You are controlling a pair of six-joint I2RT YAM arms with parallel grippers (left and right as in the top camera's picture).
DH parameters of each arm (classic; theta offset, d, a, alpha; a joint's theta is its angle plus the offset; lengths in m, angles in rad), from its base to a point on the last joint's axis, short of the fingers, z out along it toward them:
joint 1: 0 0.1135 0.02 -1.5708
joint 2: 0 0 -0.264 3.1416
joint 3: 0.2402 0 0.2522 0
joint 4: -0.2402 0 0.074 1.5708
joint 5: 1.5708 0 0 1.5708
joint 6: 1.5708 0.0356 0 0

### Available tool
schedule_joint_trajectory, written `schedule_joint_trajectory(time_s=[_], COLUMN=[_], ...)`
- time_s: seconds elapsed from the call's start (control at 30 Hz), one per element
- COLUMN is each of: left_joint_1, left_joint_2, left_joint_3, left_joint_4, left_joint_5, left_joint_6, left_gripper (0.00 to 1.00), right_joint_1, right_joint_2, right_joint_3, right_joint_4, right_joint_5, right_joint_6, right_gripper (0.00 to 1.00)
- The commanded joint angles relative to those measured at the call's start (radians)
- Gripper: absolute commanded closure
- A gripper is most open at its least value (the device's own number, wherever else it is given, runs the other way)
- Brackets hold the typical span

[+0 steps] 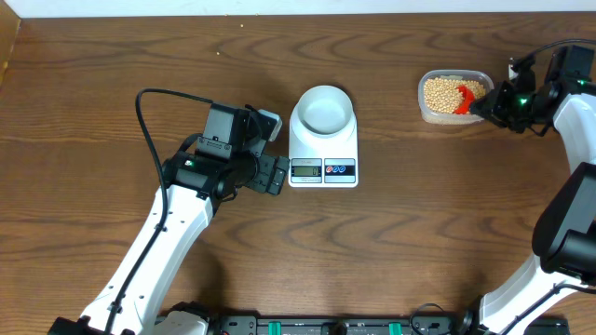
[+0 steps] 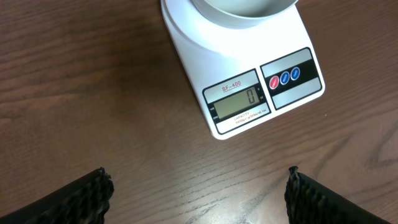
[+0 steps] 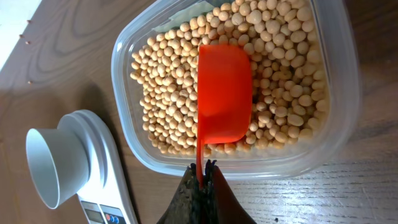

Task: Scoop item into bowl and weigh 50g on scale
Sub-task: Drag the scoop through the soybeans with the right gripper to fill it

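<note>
Tan beans (image 3: 168, 93) fill a clear plastic container (image 3: 122, 56) at the back right of the table (image 1: 443, 91). A red scoop (image 3: 224, 93) rests on top of them, and my right gripper (image 3: 202, 169) is shut on its thin handle at the container's near rim (image 1: 480, 107). The white bowl (image 1: 323, 110) stands empty on the white scale (image 1: 300, 147), whose display (image 2: 239, 99) reads 0. My left gripper (image 2: 199, 186) is open over bare wood just left of the scale's front (image 1: 272, 175), with nothing between its fingers (image 2: 87, 196).
The brown wooden table (image 1: 112, 65) runs to a pale wall edge at the back. A black cable (image 1: 144, 112) loops over the left arm. The right arm's white links (image 1: 568, 214) stand along the right edge.
</note>
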Motion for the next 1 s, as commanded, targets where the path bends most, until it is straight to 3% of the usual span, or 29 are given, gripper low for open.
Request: schedule_joint_trajectory(time_s=[0.0, 0.97], left_joint_1=[0.003, 0.003], left_joint_2=[0.002, 0.002], left_joint_3=[-0.004, -0.004], left_joint_4=[0.000, 0.000], left_joint_5=[0.008, 0.008], left_joint_6=[0.003, 0.003], left_gripper=[0.09, 0.09], right_joint_1=[-0.011, 0.001], right_joint_2=[0.011, 0.124], right_joint_3=[-0.001, -0.001], right_joint_4=[0.000, 0.064], right_joint_5=[-0.049, -0.185], right_joint_6=[0.013, 0.005], right_gripper=[0.99, 0.99])
